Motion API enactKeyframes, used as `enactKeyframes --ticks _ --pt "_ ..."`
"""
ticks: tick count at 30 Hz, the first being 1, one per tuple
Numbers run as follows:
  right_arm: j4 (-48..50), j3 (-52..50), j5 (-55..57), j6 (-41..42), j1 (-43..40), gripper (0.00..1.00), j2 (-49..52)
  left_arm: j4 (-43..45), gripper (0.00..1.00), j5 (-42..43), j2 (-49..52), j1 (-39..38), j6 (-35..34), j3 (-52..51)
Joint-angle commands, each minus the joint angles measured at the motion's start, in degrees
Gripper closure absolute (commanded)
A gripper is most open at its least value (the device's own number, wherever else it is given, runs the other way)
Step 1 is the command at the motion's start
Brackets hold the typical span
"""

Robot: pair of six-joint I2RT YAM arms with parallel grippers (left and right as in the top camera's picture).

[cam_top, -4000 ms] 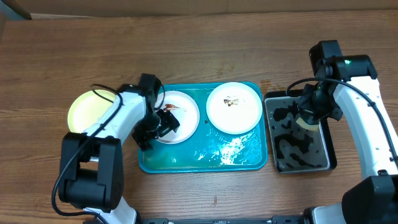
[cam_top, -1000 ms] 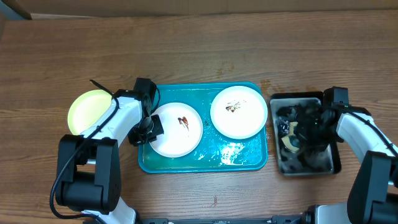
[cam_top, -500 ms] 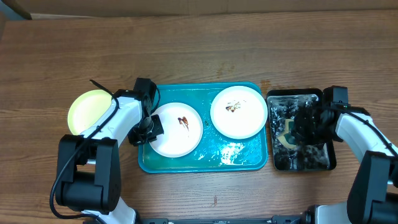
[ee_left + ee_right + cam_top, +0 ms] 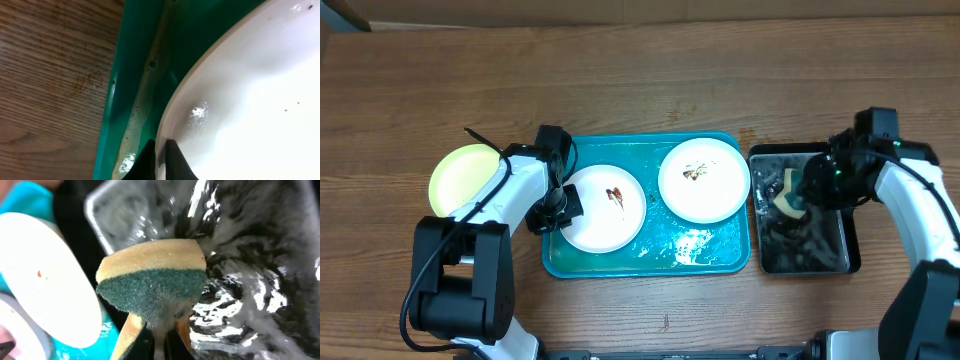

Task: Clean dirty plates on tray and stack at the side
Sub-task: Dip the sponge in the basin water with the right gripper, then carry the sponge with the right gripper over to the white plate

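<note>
1. Plates on the tray (image 4: 690,250) number two, both white. The left-end plate (image 4: 605,220) carries a small red-brown smear at its centre, and the right-end plate (image 4: 710,195) has a scatter of brown flecks.
2. Off the tray's left side, on the table (image 4: 640,80), lies the yellow-green plate (image 4: 465,180). It looks clean, and nothing is stacked on it.
3. Your left gripper (image 4: 160,150) pinches the left-end plate's rim beside the tray's left wall, pinning it.
4. Your right gripper (image 4: 157,335) is clamped on the sponge (image 4: 152,285), yellow face outward, over the wet black tray (image 4: 805,255) just right of the tray.
5. I judge the step in hand to be bringing the sponge over to scrub. Next, carry it across onto the left-end plate's smear, pressing lightly so the pinned plate does not slide.
</note>
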Motion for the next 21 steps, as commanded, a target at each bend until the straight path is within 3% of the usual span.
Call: enactKeyframes --ticks 1,7,13,21 --pt "-1.4 2.2 0.8 -1.4 0.4 0.96 -2.1 0.2 0.96 -3.4 1.7 0.7 1.3 -1.4" --pt "-4.2 2.2 13.1 4.2 2.5 0.96 -2.1 2.4 0.96 0.0 1.7 0.7 7.5 -1.4" --pt "-2.9 3.4 -2.2 -11.9 8.4 0.96 -2.1 3.6 0.96 2.0 1.7 0.7 13.5 -1.4" --pt "4.2 4.4 -2.3 -8.5 24.6 0.96 -2.1 3.7 0.96 2.0 1.7 0.6 13.5 -1.4"
